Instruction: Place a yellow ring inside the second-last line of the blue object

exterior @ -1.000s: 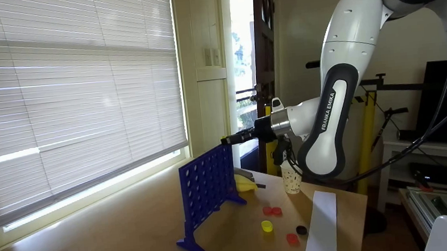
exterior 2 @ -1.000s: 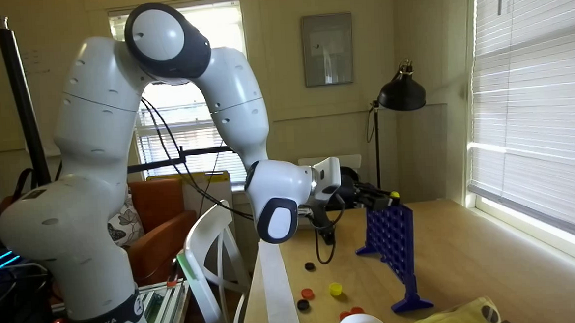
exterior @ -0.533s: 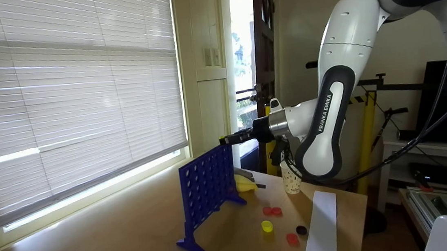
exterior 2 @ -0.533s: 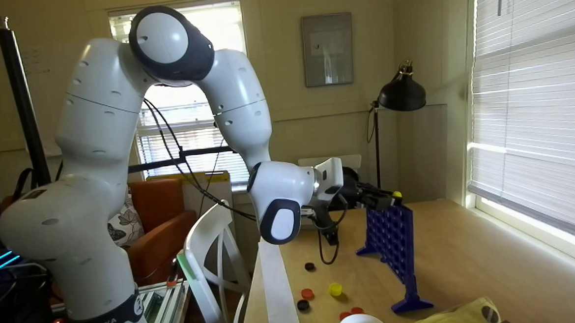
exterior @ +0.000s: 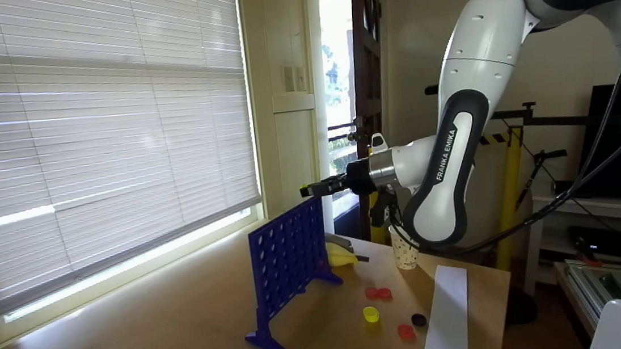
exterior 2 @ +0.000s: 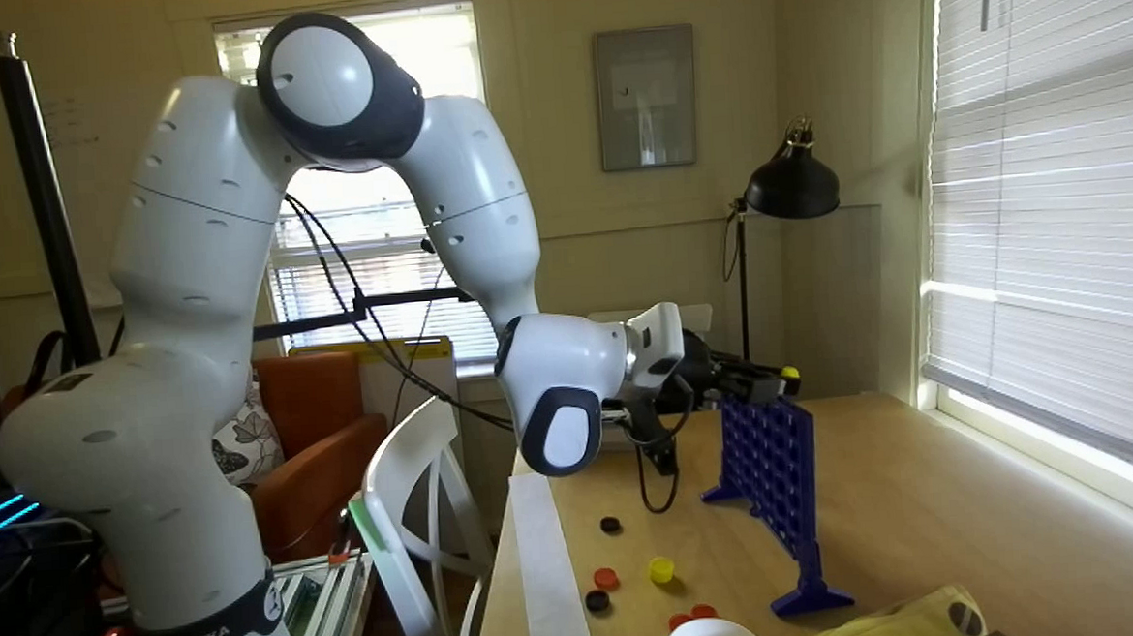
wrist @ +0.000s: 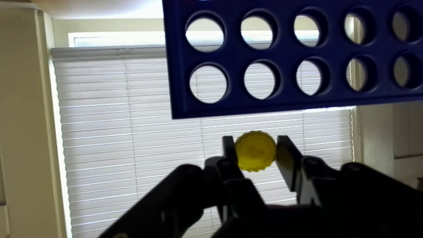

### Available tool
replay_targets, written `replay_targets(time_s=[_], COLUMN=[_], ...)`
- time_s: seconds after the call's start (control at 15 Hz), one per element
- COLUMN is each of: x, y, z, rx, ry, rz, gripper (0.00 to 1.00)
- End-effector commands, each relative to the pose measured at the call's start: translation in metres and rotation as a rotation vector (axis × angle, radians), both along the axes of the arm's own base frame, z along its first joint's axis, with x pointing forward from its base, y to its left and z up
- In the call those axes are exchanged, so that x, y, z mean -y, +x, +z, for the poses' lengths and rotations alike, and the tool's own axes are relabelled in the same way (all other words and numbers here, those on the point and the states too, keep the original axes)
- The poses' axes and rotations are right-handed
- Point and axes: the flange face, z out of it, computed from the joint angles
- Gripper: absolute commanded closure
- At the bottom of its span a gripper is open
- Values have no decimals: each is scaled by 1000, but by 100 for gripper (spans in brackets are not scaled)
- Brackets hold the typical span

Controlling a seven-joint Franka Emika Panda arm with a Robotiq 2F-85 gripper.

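As the gripper (wrist: 256, 147) clasps a yellow ring (wrist: 255, 152), blue board (exterior 2: 773, 467) below, perhaps apart

Table (exterior: 159, 314) in both exterior views (opposite ends)

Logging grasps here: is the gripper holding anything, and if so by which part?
The gripper holds a yellow ridged disc by opposite sides of its rim.

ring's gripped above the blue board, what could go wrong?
Slip: the yellow ring is pinched by its rim between the fingertips; a bump might free it.
Misalignment: lowering it slightly off could catch the top edge of the blue board.
Shifting: the board stands on two feet; pushing down could nudge it.
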Motion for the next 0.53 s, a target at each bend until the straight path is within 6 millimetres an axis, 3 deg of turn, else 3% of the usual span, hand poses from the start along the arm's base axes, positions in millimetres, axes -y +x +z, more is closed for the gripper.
replay_targets(time_s=[0.0,0.47], x=[-1,-3], y=[2,3], z=[-9,-14], rx=[14,6], ry=[-21,-23], rz=[9,15], gripper=[89,89])
